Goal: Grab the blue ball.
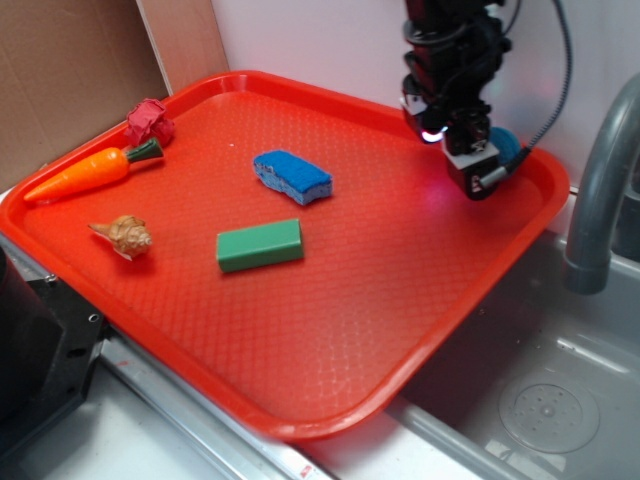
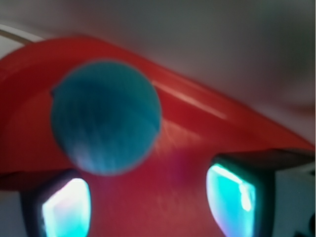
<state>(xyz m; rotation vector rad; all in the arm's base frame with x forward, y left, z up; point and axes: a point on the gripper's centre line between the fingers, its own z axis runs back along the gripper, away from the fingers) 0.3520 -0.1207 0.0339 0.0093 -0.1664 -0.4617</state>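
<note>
The blue ball (image 2: pixel 106 116) is a teal-blue sphere lying in the far right corner of the red tray (image 1: pixel 330 330), close under its raised rim. In the exterior view the ball (image 1: pixel 507 143) shows only partly behind my gripper (image 1: pixel 455 150). Seen from the wrist, my gripper (image 2: pixel 148 207) is open, its two glowing pads wide apart with bare tray between them. The ball lies just ahead of the gap, off-centre toward the left pad (image 2: pixel 66 207). The wrist view is blurred.
On the tray lie a flat blue sponge (image 1: pixel 292 176), a green block (image 1: pixel 260 245), a toy carrot (image 1: pixel 90 172), a red crumpled object (image 1: pixel 149 122) and a tan shell-like piece (image 1: pixel 126 236). A grey faucet (image 1: pixel 600 190) and a sink (image 1: pixel 540 400) sit at the right.
</note>
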